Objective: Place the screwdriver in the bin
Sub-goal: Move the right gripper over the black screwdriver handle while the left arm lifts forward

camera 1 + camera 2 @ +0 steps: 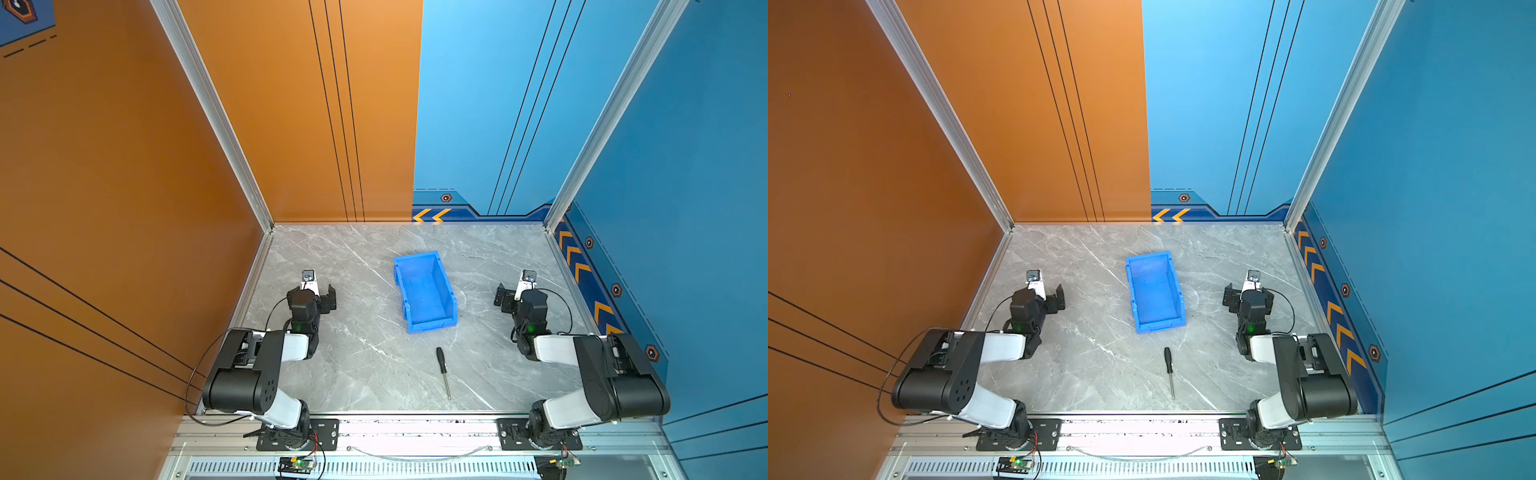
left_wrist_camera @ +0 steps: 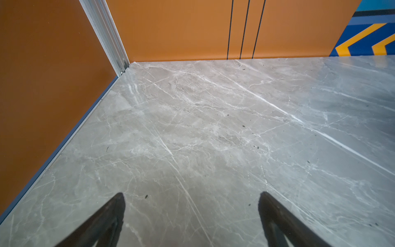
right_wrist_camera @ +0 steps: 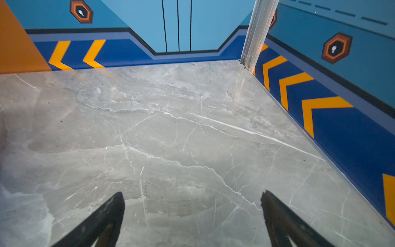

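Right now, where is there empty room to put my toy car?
Lots of room. The table is bare between the left gripper and the bin, between the bin and the right gripper, and behind the bin up to the back wall. The tightest spot is in front of the bin, where the screwdriver lies.

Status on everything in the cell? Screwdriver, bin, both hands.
Bright blue rectangular open-top plastic bin: upright, empty.
Small black-handled, silver-shafted screwdriver: lying flat on the grey marble table, outside the bin on its near side, ungripped.
Left hand: open, empty.
Right hand: open, empty.
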You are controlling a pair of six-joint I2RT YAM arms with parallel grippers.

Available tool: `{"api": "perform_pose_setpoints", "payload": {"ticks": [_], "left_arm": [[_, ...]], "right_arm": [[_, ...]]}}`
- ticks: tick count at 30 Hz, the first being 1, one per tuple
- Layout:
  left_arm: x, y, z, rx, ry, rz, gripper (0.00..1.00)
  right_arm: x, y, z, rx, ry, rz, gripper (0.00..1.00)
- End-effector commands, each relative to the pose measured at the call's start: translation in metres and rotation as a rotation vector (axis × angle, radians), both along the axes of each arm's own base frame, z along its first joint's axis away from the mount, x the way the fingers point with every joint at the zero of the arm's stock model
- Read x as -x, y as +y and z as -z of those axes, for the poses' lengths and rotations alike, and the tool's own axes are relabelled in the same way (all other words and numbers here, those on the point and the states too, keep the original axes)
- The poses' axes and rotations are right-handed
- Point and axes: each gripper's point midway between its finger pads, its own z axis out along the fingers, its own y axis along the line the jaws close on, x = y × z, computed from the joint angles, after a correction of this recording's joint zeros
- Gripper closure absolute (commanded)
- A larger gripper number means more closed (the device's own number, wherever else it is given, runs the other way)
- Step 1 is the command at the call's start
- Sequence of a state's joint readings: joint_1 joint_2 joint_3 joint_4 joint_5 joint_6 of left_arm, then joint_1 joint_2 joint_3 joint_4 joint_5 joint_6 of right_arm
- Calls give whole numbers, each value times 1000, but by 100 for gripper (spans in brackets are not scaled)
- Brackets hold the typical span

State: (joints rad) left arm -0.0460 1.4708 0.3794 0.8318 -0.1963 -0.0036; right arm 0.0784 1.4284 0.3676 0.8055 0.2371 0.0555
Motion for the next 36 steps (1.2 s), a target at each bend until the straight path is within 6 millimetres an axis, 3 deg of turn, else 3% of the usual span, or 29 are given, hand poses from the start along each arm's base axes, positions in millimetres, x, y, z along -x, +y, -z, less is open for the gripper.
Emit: {"api": "perform_pose_setpoints", "payload": {"ticks": [1, 7, 12, 17, 21, 25, 30, 36], "left_arm": [[5, 1, -12, 5, 51, 5, 2], [26, -2, -18, 83, 179, -19, 2], [50, -13, -29, 149, 243, -30, 2], [73, -24, -36, 253, 322, -38, 2], [84, -39, -40, 343, 364, -6, 2], [92, -64, -35, 422, 433, 78, 2], [102, -89, -32, 399, 476, 151, 2], [120, -104, -34, 413, 499, 161, 2]], "right_arm": [[5, 5, -22, 22, -14, -19, 0], [29, 8, -56, -55, -23, 40, 0], [57, 10, -70, -150, 42, 127, 0], [84, 25, -61, -245, 193, 149, 0], [104, 47, -49, -212, 328, 78, 0], [122, 70, -45, -200, 377, -11, 0], [142, 91, -38, -178, 428, -92, 0], [164, 135, -25, -163, 469, -292, 0]]}}
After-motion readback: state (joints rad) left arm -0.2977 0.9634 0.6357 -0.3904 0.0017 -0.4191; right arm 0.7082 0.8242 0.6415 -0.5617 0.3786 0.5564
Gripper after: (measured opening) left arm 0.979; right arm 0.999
